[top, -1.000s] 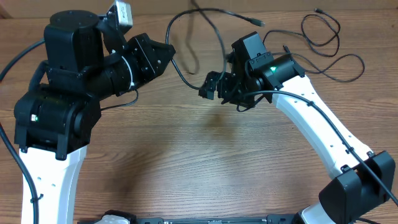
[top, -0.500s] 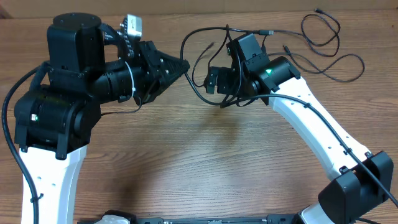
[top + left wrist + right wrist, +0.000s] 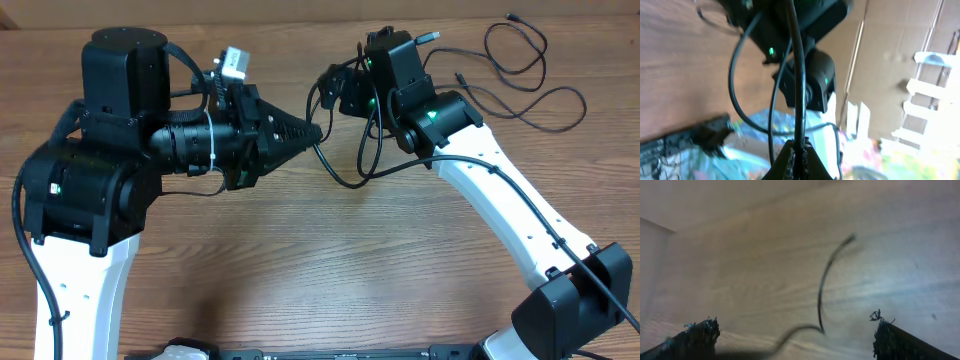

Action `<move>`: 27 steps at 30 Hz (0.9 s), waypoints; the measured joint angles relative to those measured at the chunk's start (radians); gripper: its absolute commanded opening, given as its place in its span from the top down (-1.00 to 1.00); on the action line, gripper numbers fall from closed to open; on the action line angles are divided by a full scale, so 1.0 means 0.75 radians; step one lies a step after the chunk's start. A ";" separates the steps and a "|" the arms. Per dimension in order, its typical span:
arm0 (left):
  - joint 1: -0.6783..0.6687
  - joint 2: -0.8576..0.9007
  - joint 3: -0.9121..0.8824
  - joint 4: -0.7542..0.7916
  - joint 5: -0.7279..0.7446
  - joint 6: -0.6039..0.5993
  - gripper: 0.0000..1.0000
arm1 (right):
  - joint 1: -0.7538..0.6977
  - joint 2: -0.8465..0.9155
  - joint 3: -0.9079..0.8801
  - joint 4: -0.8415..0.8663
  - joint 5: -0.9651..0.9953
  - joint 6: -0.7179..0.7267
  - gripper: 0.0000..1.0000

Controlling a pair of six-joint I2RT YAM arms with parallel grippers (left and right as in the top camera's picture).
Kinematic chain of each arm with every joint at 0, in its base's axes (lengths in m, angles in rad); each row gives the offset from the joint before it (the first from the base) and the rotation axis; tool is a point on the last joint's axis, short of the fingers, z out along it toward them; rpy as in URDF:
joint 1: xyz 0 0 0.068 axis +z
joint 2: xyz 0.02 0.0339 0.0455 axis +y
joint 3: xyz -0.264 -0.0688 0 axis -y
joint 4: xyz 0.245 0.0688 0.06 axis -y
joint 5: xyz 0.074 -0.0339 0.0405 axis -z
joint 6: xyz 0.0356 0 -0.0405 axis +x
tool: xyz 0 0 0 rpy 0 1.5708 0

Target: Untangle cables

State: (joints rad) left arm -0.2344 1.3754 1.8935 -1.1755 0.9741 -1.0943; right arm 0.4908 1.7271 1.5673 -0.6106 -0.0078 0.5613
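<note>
Because your left pincer [image 3: 316,131] pinches a cable [image 3: 799,75] and your right pincer [image 3: 333,88] is spread wide and empty, a hard pull can snag its loop on the right arm [image 3: 480,170].

Overhead sharp, evenly lit; wrist views motion-blurred, left one glare-washed

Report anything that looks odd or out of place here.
One cable, pinched in the shut left pincer, hangs in a loop and seems snagged on the right arm's wrist; the open right pincer holds nothing.
</note>
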 measured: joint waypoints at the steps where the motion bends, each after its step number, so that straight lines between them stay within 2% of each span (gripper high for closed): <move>1: 0.000 0.000 0.000 -0.002 0.014 -0.001 0.91 | 0.000 0.000 0.001 0.021 0.002 -0.009 -0.80; 4: 0.001 0.000 0.000 -0.004 0.037 0.000 0.92 | 0.001 0.000 0.000 0.033 0.026 -0.034 -0.10; 5: 0.000 0.000 0.000 -0.005 0.035 -0.001 0.91 | 0.001 0.000 0.001 0.018 0.054 -0.048 0.07; 10: 0.000 0.000 0.000 -0.009 -0.051 0.001 0.92 | 0.000 0.000 -0.001 -0.087 0.138 -0.054 0.45; 12: 0.000 0.000 0.000 -0.011 -0.120 0.002 0.91 | 0.000 0.000 -0.001 -0.134 0.158 -0.062 0.52; 14: 0.000 0.000 0.001 -0.027 -0.218 0.002 0.91 | 0.000 0.000 -0.001 -0.173 0.169 -0.060 0.72; 15: 0.000 0.000 0.001 -0.039 -0.284 0.002 0.92 | 0.000 0.000 -0.001 -0.196 0.172 -0.064 0.89; 21: 0.000 0.000 0.001 -0.202 -0.820 0.002 0.89 | 0.000 0.000 -0.001 -0.319 0.185 -0.050 0.93; 27: 0.000 0.000 0.001 -0.367 -1.406 0.000 0.77 | 0.000 0.000 -0.001 -0.402 0.182 -0.050 0.93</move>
State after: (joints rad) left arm -0.2344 1.3754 1.8938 -1.4509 -0.0803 -1.0943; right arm 0.4908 1.7271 1.5665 -0.9123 0.1287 0.5240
